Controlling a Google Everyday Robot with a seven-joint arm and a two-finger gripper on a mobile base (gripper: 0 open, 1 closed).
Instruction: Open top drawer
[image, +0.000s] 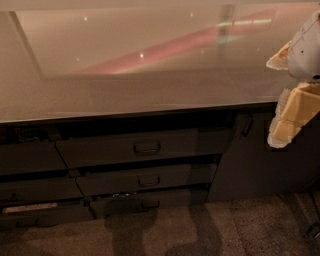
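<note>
Pincer (294, 110) hung at far right by the counter (150, 95) edge, well apart from the top drawer (100, 152), which appeared shut just beneath the counter, loop handle (147, 148) untouched, so probably staged for approach; spread wide open.

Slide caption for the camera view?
Cream-yellow gripper at right edge, apart from wide dark grey top drawer under pale glossy countertop.

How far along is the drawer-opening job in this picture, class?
Done: nothing yet; the top drawer shows no inner floor. In hand: the gripper hangs at the right edge, well apart from the handle. Left: reach the handle, grasp it, pull.
</note>
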